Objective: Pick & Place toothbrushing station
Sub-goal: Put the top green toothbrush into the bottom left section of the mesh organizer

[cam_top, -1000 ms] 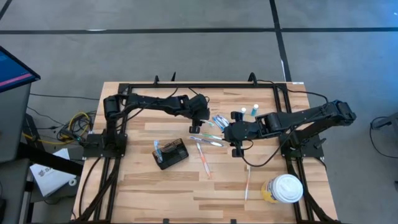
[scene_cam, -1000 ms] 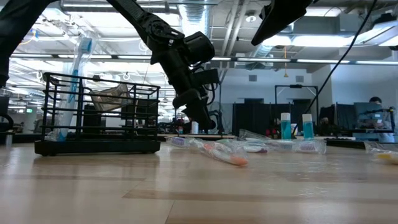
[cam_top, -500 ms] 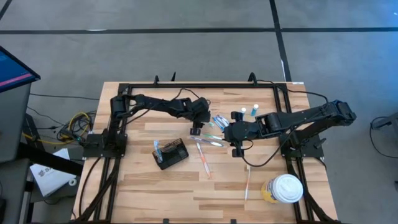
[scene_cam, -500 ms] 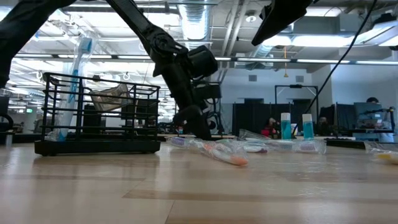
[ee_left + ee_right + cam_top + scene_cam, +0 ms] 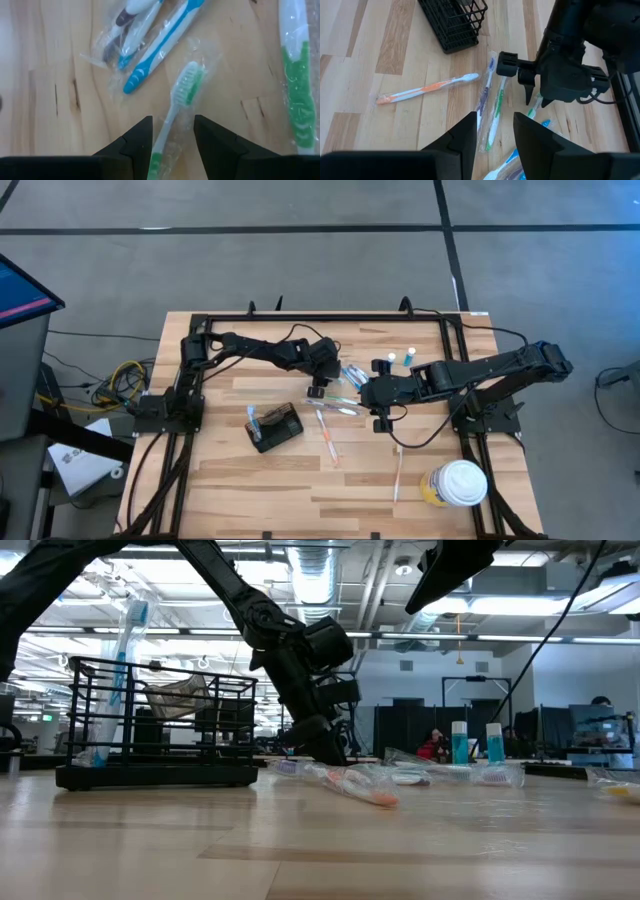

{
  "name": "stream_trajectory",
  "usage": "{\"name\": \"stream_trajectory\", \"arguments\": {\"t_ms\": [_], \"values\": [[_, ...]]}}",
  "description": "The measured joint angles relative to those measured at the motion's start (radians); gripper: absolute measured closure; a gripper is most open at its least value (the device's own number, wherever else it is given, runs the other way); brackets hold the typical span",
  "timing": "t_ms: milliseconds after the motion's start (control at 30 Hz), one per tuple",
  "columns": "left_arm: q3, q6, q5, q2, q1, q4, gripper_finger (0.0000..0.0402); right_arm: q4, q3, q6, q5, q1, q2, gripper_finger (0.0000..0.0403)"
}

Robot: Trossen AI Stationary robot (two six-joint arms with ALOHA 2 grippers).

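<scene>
Wooden planks make up the table (image 5: 220,480), and I inspect it from the near edge outward. At the near right corner stands a white-lidded yellowish cup (image 5: 457,483), with one wrapped toothbrush (image 5: 398,471) lying just to its left. An orange-handled toothbrush (image 5: 327,436) in clear wrap lies near the table's middle. To its left sits the toothbrushing station (image 5: 275,424), a black wire holder box resting on the table, apart from both of my grippers; in the low view a blue toothbrush (image 5: 128,640) stands upright in it. My left gripper (image 5: 171,131) is lowered over a green-and-white wrapped toothbrush (image 5: 181,102) just right of and beyond the station. Its fingers (image 5: 137,137) stand apart on either side of that brush's handle, and I cannot confirm that they press on it. My left wrist view shows a blue-and-white toothbrush (image 5: 162,45) and a darker one (image 5: 131,15) in wrap beyond it, and a second green toothbrush (image 5: 295,85) off to one side. My right gripper (image 5: 379,415) hangs above the table to the right of this scatter; its jaws are parted and nothing sits between them, as the right wrist view shows. Two small white-capped tubes (image 5: 401,358) stand farther back. Beyond the table's left edge lie coloured cables (image 5: 125,375) on the floor.
</scene>
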State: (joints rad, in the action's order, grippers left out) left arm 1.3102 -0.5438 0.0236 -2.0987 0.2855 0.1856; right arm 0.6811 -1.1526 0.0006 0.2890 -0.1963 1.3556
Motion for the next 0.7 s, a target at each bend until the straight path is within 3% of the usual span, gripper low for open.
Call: {"name": "stream_trajectory", "arguments": {"t_ms": [300,700], "values": [[-0.003,-0.002,0.055,0.0,0.004,-0.023,0.0265,0.0,0.0,0.0,0.0,0.0,0.0,0.0285],[-0.004,-0.028,0.108,-0.001,0.003,-0.017,0.032,0.0,0.0,0.0,0.0,0.0,0.0,0.0285]]}}
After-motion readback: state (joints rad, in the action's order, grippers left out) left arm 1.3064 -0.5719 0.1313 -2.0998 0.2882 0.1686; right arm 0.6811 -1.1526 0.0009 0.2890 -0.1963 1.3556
